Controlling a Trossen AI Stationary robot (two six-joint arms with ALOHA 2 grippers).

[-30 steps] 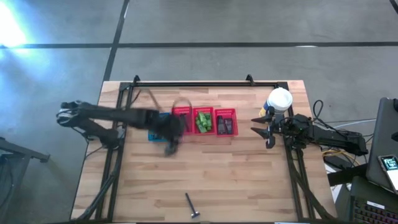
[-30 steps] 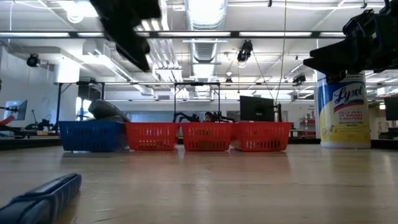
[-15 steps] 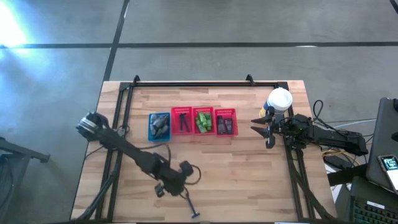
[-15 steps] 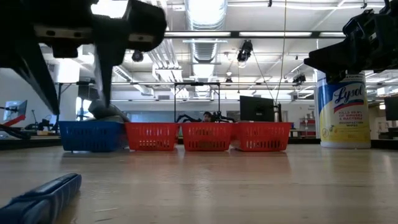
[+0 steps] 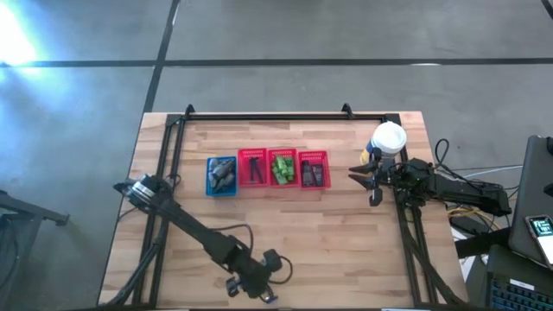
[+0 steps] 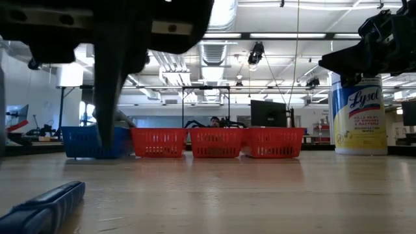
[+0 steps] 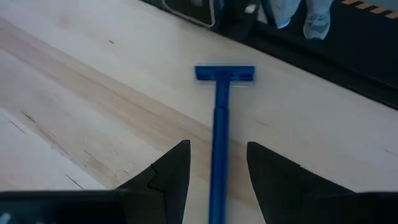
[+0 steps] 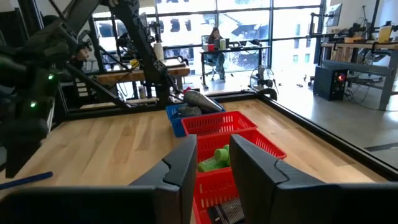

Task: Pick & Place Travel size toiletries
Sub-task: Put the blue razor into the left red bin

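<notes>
The left pincer (image 7: pixel 217 171) is held released over the razor (image 7: pixel 222 118), whose blue handle is seen between the two fingers, not gripped. The razor lies flat on the bench (image 5: pixel 346 233) near its front edge. The right pincer (image 5: pixel 363 177) is kept released beside the white tub (image 5: pixel 389 138).

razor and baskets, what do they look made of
The blue T-headed razor looks like matte moulded plastic: one flat colour, no metallic shine. The red baskets and the blue basket look like thin rigid plastic, with slotted walls. The wooden table shows pale grain.
</notes>
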